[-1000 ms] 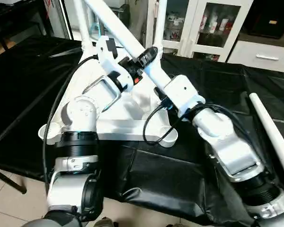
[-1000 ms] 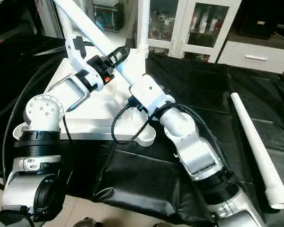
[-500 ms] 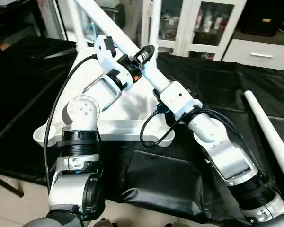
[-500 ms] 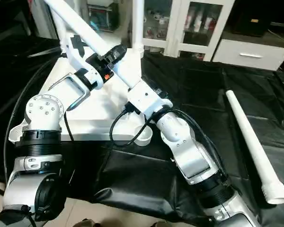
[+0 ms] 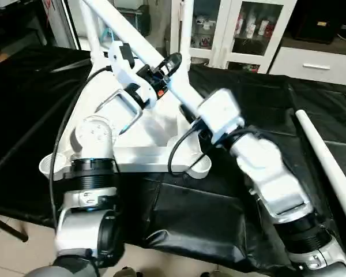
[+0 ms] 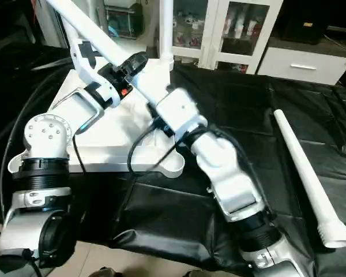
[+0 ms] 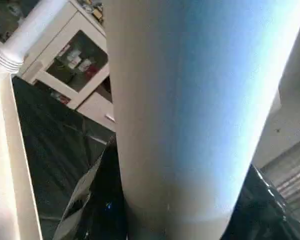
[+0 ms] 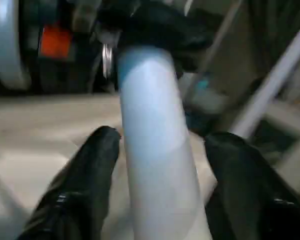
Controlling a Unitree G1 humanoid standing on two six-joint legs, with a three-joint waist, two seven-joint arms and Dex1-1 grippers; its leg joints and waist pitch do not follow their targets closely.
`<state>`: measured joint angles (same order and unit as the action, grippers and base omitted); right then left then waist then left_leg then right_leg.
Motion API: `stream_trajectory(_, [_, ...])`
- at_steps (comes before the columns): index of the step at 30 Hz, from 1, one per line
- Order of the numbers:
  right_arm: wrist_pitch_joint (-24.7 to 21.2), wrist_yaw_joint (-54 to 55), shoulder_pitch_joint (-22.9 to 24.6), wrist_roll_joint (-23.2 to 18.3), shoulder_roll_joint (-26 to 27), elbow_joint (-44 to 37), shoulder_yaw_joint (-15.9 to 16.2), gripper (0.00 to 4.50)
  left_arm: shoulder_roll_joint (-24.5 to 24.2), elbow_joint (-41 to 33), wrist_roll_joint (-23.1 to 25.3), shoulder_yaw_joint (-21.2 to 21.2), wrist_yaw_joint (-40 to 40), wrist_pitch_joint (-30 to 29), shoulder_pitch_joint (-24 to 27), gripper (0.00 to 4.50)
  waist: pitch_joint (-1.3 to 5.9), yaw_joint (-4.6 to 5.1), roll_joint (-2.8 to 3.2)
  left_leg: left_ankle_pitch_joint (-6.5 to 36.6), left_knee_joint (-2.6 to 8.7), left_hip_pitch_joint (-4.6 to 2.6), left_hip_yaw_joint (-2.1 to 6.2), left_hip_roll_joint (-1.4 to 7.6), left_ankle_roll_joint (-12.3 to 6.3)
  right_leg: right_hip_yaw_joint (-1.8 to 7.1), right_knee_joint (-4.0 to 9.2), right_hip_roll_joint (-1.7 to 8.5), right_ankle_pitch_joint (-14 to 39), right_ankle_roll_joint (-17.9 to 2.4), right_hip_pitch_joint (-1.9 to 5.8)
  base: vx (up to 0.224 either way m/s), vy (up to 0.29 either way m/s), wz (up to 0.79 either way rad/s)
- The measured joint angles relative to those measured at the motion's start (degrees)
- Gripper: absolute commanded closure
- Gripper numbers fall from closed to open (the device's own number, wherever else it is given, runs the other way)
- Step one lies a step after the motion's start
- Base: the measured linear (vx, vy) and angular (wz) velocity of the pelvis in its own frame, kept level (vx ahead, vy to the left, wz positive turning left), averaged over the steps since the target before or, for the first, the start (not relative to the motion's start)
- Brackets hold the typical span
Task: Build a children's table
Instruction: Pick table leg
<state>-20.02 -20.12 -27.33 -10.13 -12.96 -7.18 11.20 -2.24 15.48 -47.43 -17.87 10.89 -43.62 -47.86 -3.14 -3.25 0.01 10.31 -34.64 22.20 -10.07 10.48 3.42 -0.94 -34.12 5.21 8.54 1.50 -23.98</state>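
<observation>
Gripping the slanted leg (image 5: 139,39) with my left hand (image 5: 166,64), I keep my right hand (image 8: 155,165) spread loosely around it, just below. White tabletop (image 5: 155,151) rests on the black-covered table; spare leg (image 6: 304,173) lies well right.

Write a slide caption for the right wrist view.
Right tool open around a white leg, the left tool gripping it further along.

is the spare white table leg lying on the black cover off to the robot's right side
Yes, the loose white tube leg lies flat on the black-covered work table to the robot's right, with nothing holding it.
</observation>
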Motion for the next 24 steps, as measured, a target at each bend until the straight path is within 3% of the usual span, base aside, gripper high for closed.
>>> stream_trajectory(4, [-9.52,-7.32,-1.13,-10.83,-2.76,-1.39,-5.06,0.93,-1.81,-2.08,-0.84,1.20,3.75,-2.90,0.25,2.66,0.00,-0.26,0.00,0.00,-0.07,0.00,0.00,-0.01,-0.02,0.00,-0.01,0.02,-0.04,-0.06,0.03,0.000,0.000,0.00])
stream_trajectory(9, [-25.96,-19.18,-3.96,-22.09,-13.91,-1.22,-9.75,0.51,-5.31,-6.99,-3.65,5.70,12.27,-7.91,2.28,2.66,-0.01,-0.52,0.03,-0.01,-0.12,-0.08,0.00,0.02,-0.01,-0.01,-0.07,0.02,-0.05,-0.08,0.10,0.000,0.000,0.00])
stream_trajectory(14, [-36.48,-22.30,-4.49,-31.10,-15.36,-0.60,-13.71,0.48,-7.71,-10.43,-5.19,7.81,17.97,-11.23,2.39,2.66,-0.01,-0.23,0.04,-0.03,-0.13,-0.16,-0.01,0.04,0.03,0.01,-0.25,0.00,-0.05,-0.08,0.03,0.000,0.000,0.00])
stream_trajectory(19, [-44.42,-23.37,-5.28,-37.24,-16.03,0.45,-15.92,0.48,-8.83,-12.03,-6.90,8.62,21.16,-12.48,2.92,2.66,-0.01,-0.57,0.04,-0.04,-0.24,-0.14,-0.01,0.04,0.04,0.01,-0.29,0.02,-0.05,-0.09,0.06,0.000,0.000,0.00])
stream_trajectory(24, [-48.59,-24.11,-5.95,-38.78,-16.12,1.86,-16.49,0.48,-10.13,-12.04,-6.90,9.78,23.34,-13.04,2.92,2.66,-0.01,-1.12,0.04,-0.04,-0.28,-0.13,-0.01,0.02,0.04,0.03,-0.29,0.04,-0.06,-0.10,0.06,0.000,0.000,0.00])
